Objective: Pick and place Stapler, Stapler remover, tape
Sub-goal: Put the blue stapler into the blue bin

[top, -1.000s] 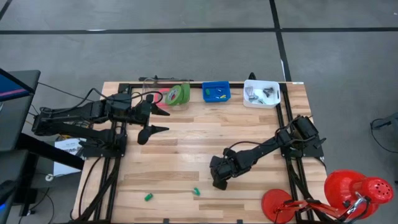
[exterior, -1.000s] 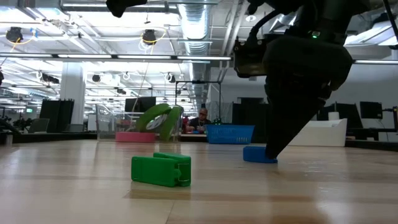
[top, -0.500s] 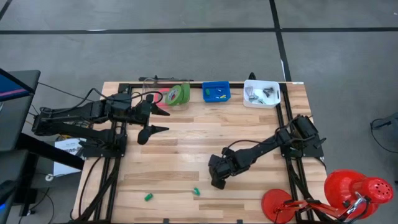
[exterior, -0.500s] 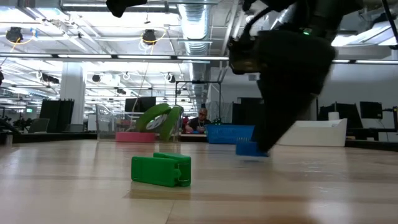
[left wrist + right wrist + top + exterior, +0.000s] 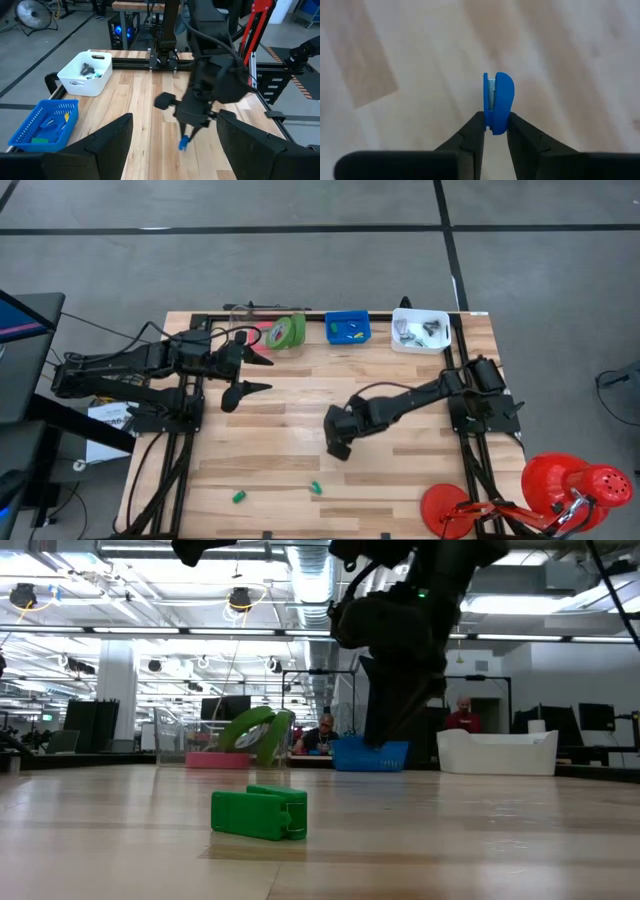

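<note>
Clamped between right pincer [image 5: 495,131]: blue stapler [image 5: 497,102].

You have on this table:
- Tape rolls: three. Two green tape rolls [image 5: 258,733] leaning together, one pink tape roll [image 5: 218,759] lying flat.
- Small green pieces: two, the first green piece [image 5: 239,497] and the second green piece [image 5: 314,487].
- Blue stapler: one.
- Containers: three. One blue basket [image 5: 347,327], one white bin [image 5: 421,330], one clear box.
- Grippers: two, the left gripper [image 5: 262,375] and the right gripper [image 5: 338,450].
- People beyond the table: two, one person [image 5: 325,730] and another person [image 5: 462,712].
</note>
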